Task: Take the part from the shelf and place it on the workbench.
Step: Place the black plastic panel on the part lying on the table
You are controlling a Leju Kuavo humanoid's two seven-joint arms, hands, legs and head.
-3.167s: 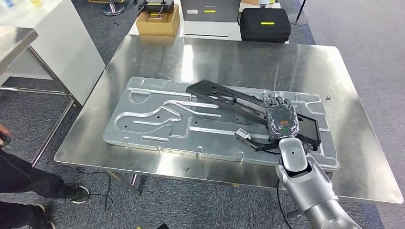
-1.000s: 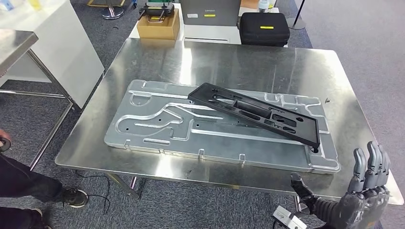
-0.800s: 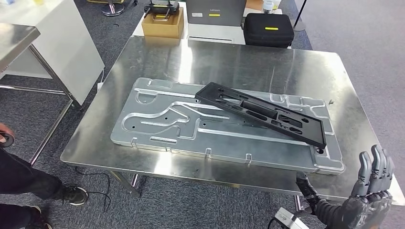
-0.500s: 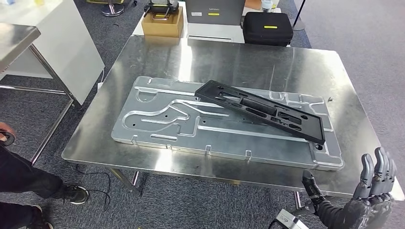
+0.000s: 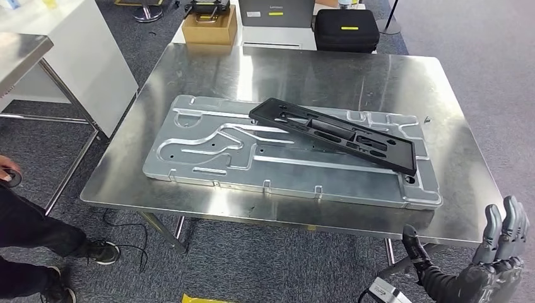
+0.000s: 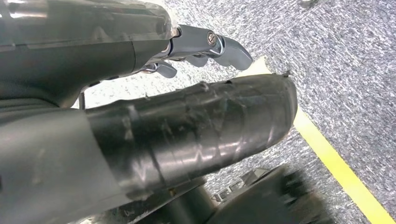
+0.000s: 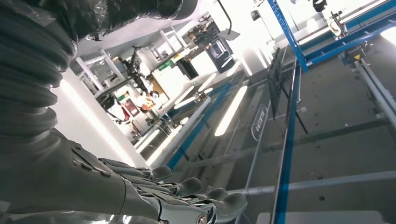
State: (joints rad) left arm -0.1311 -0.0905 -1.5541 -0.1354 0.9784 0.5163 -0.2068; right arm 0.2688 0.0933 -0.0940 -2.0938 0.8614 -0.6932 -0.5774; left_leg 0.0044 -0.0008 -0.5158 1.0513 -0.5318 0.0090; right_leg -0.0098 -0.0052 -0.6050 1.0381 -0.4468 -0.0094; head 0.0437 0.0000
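In the head view, the part is a long, flat, black frame, matte like plastic, with several rectangular cut-outs and raised ribs along its length. It lies on a large silver plate with milled grooves, which itself rests flat on the shiny steel workbench. The part's long axis runs on a slant across the plate: one end sits near the plate's middle and further from the robot, the other end points to the right and nearer the robot, close to the plate's right corner. Nothing touches it. The right hand is low at the robot's right, below the workbench edge and well apart from the part, pointing up, its fingers spread and straight, holding nothing. Beyond the workbench stand a cardboard box and a black case; a person's leg and shoe show at the left. In the left wrist view, the left hand hangs over grey carpet with a yellow line; its fingers lie loosely out with nothing in them. In the right wrist view, the right hand's fingers are stretched out and empty, before blue racking.
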